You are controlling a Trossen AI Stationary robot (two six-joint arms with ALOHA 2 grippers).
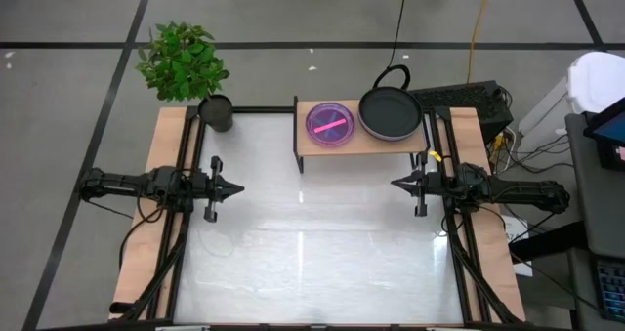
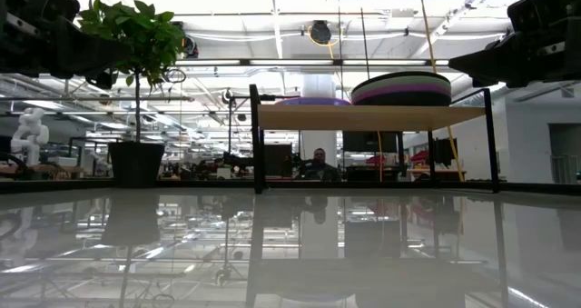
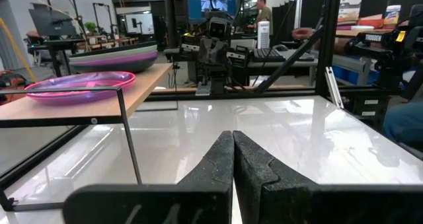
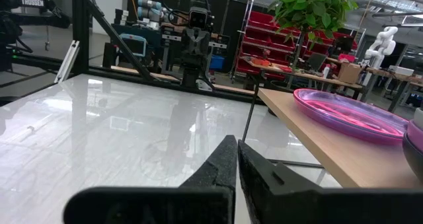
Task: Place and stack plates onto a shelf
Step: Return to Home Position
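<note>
The bench top is glossy white and mirror-smooth, edged with pale wood strips. The shelf is matt light wood on thin black metal legs. The plates shine like smooth plastic. The left hand and right hand look matt, grainy black.

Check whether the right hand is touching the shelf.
Apart. The high view shows a strip of table between the right hand and the shelf.
</note>
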